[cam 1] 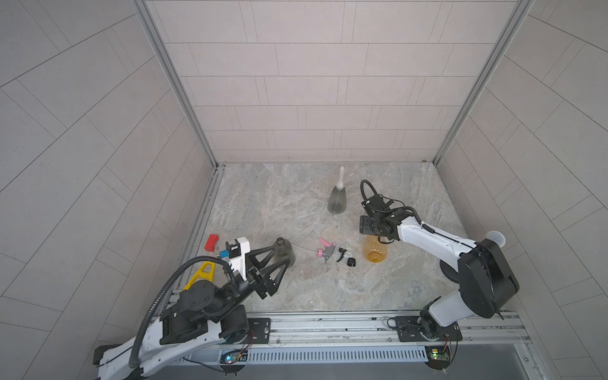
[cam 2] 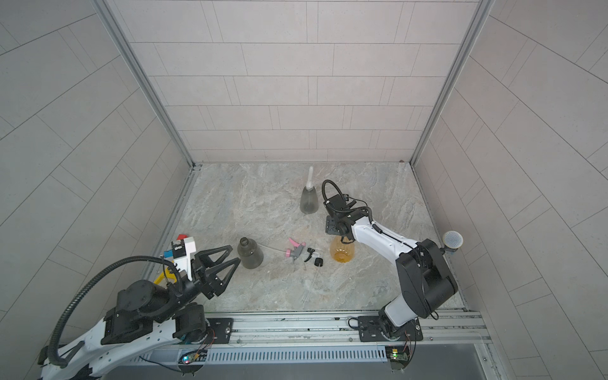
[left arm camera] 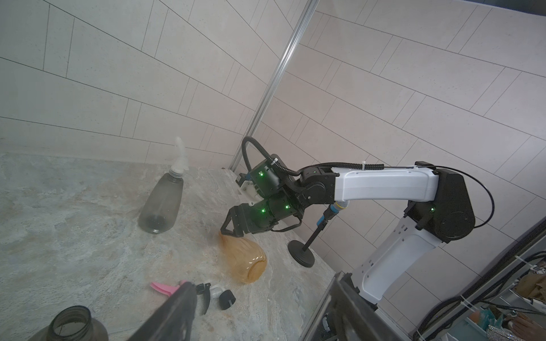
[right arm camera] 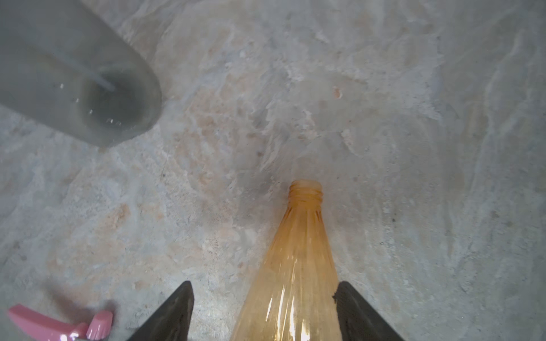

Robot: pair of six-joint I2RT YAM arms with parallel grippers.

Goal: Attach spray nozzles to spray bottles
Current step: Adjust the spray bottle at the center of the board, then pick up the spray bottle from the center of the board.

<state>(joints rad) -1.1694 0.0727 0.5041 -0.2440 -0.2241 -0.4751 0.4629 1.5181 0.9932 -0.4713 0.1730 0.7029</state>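
An orange spray bottle (cam 1: 375, 251) lies on its side, neck pointing toward the back. My right gripper (right arm camera: 264, 295) straddles its upper body, open; one finger (right arm camera: 177, 307) stands clear of it. A grey bottle (cam 1: 337, 200) stands at the back with the white nozzle (cam 1: 341, 174) on its neck. Another grey bottle (cam 2: 250, 253) stands open-mouthed at the left. My left gripper (cam 2: 235, 254) hovers beside it, open and holding nothing. Between the bottles lie the pink-and-grey nozzle (cam 1: 325, 250) and the black-and-white nozzle (cam 1: 345, 256), both also in the left wrist view.
A red block (cam 1: 212, 241) and a yellow part (cam 1: 202, 274) lie by the left wall. A microphone on a round stand (left arm camera: 301, 254) is at the right edge. Tiled walls close three sides; a metal rail (cam 1: 329, 324) runs along the front.
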